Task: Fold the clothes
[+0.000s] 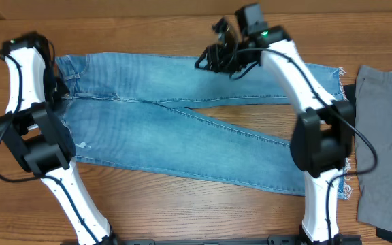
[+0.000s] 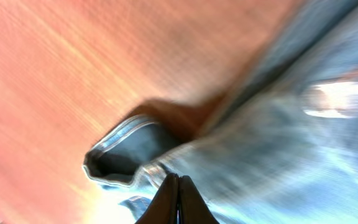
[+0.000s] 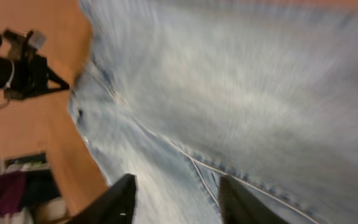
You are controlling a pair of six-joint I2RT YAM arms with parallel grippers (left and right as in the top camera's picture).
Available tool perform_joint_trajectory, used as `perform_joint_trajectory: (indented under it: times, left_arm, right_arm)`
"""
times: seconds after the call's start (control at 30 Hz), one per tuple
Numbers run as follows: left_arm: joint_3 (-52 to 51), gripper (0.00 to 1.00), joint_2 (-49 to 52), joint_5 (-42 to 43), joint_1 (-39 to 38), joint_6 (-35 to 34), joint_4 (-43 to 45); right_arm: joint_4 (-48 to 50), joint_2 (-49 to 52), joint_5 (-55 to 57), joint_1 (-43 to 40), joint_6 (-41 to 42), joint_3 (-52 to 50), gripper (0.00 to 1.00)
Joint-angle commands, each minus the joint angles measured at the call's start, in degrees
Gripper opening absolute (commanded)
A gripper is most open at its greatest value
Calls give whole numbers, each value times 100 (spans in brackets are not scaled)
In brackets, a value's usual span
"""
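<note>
One pair of jeans, one grey cloth

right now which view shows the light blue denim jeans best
Overhead: the light blue denim jeans lie spread out, both legs showing. The left wrist view gives only a blurred bunched edge; the right wrist view only blurred fabric and a seam.

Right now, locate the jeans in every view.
Overhead: jeans spread across the middle, waist at left.
Left wrist: jeans fill the right and lower part, blurred.
Right wrist: jeans fill most of the frame.
Shared landmark: wooden table bordering the denim.
</note>
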Motion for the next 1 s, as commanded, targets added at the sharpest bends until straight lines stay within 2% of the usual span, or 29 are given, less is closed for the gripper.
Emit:
perform_joint_trajectory:
  times: [0.0, 0.03, 0.07, 0.1, 0.4, 0.63, 0.97]
  left_arm:
    - [378, 7, -817, 1491, -396, 256, 442]
    - [378, 7, -831, 1773, -483, 352, 564]
    - [376, 7, -828, 2026, -586, 428, 678]
    - [317, 7, -772, 2297, -809, 518, 909]
    - [157, 6, 81, 2253, -1923, 785, 1692]
    - [155, 4, 752, 2238, -2273, 785, 1692]
    - [142, 4, 1058, 1552, -2256, 901, 1523]
  right_arm:
    - [-184, -293, 914, -9, -125, 166, 48]
    - [-210, -267, 1029, -9, -125, 162, 41]
    - [-219, -188, 1167, 2, -125, 157, 30]
    - [-146, -74, 1261, 35, -125, 140, 4]
    - [393, 678, 1318, 221, -103, 92, 4]
    - [603, 1137, 1375, 238, 26, 92, 4]
    - [295, 1628, 3062, 94, 28, 55, 4]
